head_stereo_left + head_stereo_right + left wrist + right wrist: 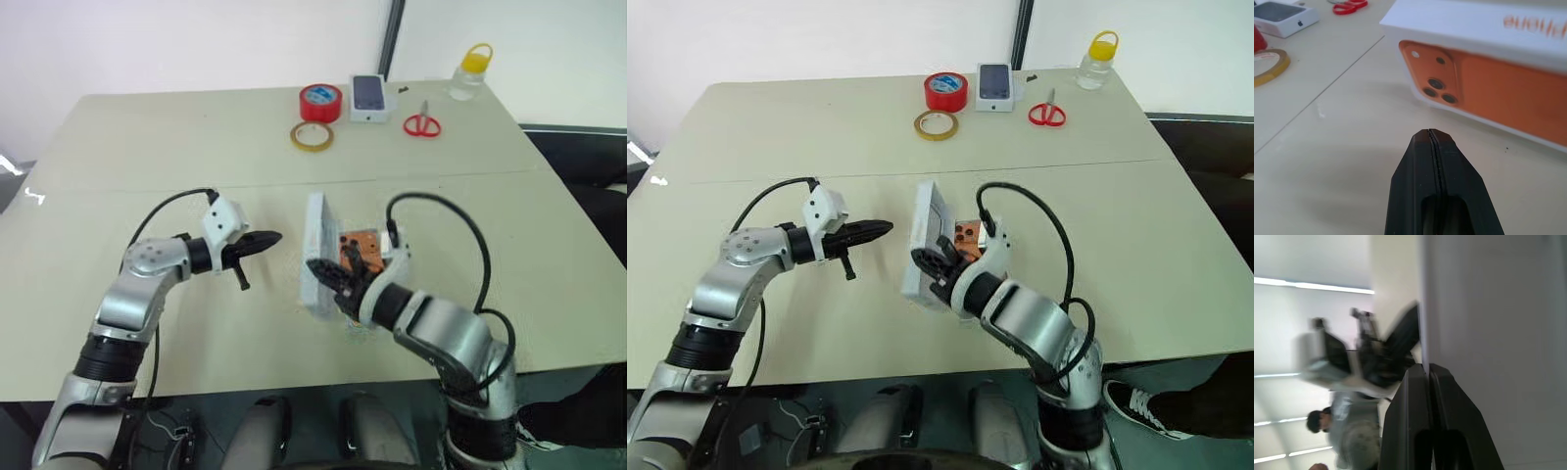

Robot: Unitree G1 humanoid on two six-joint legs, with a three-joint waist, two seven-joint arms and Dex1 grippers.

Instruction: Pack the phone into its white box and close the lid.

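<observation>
the orange phone [361, 244] shows as a small patch behind the right gripper [328, 277], the rest of it hidden by the arm and by the white lid [315, 257] standing on edge beside it. the white box beneath cannot be made out. in the left wrist view, the orange panel on the lid's side is cut off by the picture's edge, its printed lettering blurred. in the right wrist view, the left gripper [1396, 340] is smeared, and a person [1347, 431] is blurred and cropped.
</observation>
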